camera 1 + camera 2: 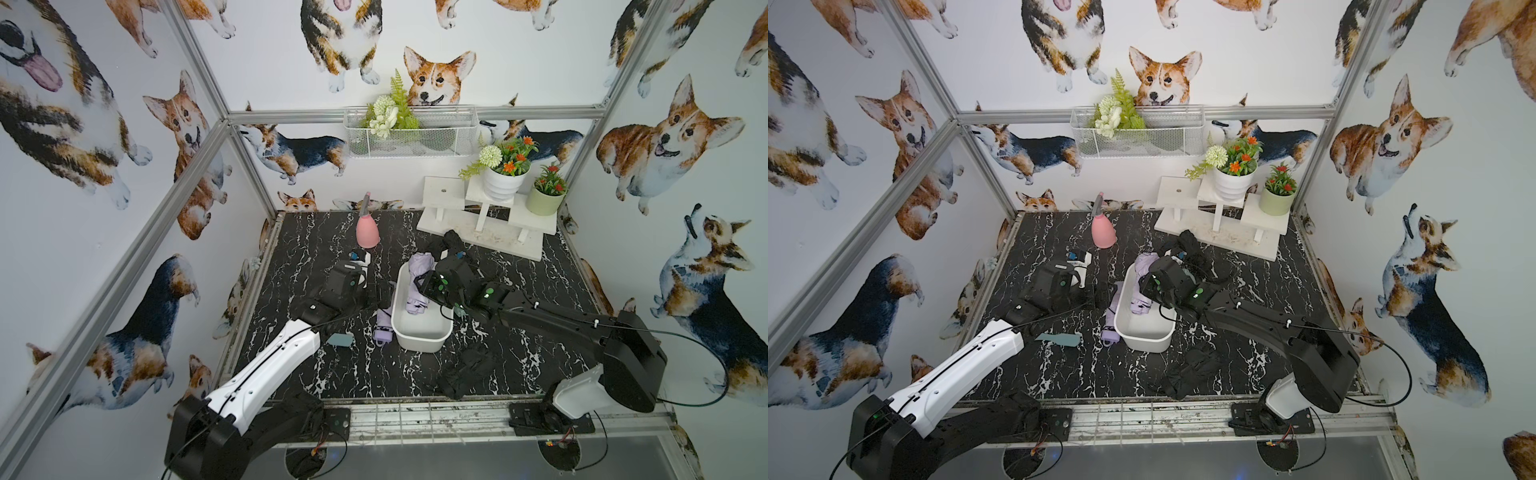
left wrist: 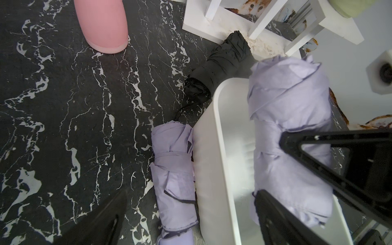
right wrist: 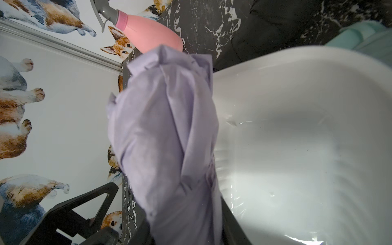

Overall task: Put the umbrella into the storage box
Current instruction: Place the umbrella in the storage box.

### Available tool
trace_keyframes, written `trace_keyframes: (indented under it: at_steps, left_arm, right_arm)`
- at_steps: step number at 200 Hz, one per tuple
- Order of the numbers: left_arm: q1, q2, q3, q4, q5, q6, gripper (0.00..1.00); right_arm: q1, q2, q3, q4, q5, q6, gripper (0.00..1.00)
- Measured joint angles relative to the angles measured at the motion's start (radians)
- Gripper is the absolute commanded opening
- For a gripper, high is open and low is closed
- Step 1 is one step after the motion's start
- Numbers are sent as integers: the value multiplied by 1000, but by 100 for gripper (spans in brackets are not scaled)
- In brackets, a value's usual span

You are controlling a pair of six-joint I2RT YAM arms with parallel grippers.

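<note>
While the right gripper (image 1: 420,291) clamps the umbrella (image 1: 419,266) across its folds, it slants over the far half of the box (image 1: 420,341), upper end jutting past the rim, lower end down inside; a second umbrella (image 1: 384,324) lies outside against its left wall.

You have nothing to read here: no text, label, brand or number is legible in any view. Any small marks are too blurred for you to make out.
</note>
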Motion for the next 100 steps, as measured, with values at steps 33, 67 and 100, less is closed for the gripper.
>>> trace_keyframes:
  at_steps: [33,67,100]
  left_arm:
    - [0,-17,-12,1,-1,0,100]
    - [0,-24,-21,9,0,0,100]
    - [0,-31,-30,10,0,0,100]
  right_arm:
    - [14,16,-22,12,6,31,25]
    - [14,63,-9,25,11,50,29]
    - [14,115,19,27,15,63,35]
